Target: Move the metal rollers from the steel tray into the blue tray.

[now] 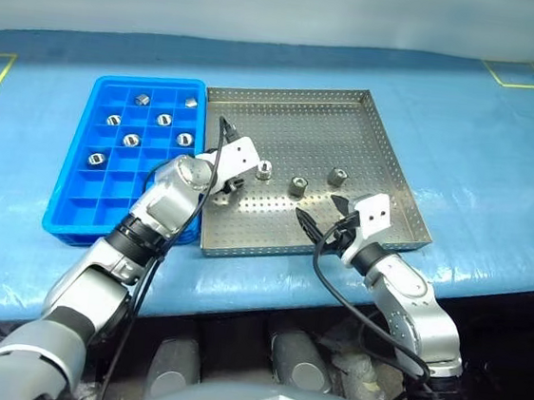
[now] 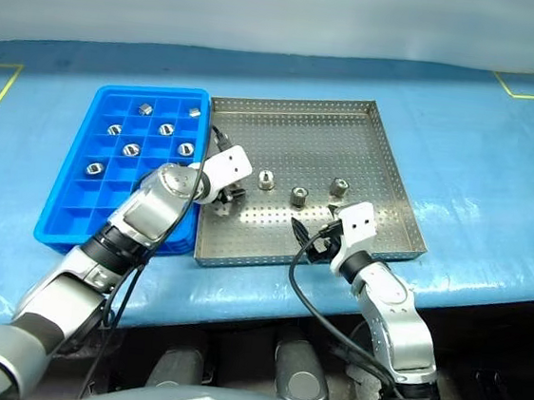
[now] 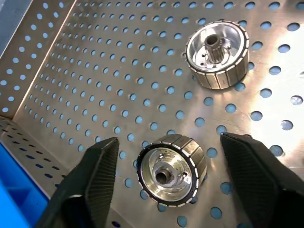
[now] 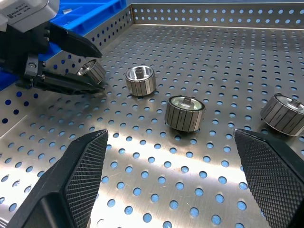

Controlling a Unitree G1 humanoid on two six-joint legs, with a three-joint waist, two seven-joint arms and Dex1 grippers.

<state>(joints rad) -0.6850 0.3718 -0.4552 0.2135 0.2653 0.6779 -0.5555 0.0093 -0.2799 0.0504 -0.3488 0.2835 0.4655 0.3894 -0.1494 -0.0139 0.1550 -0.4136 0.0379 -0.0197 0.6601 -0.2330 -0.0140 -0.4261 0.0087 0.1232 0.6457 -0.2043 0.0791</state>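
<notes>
I am holding my left end effector (image 3: pixel 161 175) low over the steel tray (image 1: pixel 378 140), near the tray's wall on the blue tray's side, with its fingers (image 3: pixel 90 175) standing apart on either side of one metal roller (image 3: pixel 166 168). The pads are not touching that roller, so I am judging this as the closing-in step of a pick, not a grip.

Just beyond that roller, further from the steel tray's blue-side wall, another roller (image 3: pixel 217 49) is sitting upright on the perforated floor. Two more (image 4: pixel 184 113) (image 4: pixel 284 114) are lying further along toward the tray's middle, making four still in the steel tray.

My right end effector (image 4: pixel 175 185) is hovering inside the steel tray's near edge, fingers spread wide and holding nothing, pointing toward those rollers.

The blue tray (image 1: pixel 65 208) is sitting on the bench (image 1: pixel 502 148) touching the steel tray's side. Seven rollers (image 1: pixel 164 119) are resting in its far compartments, one per cell; the near rows are empty.

By my count, roughly two thirds of the job is done, with four rollers remaining.
</notes>
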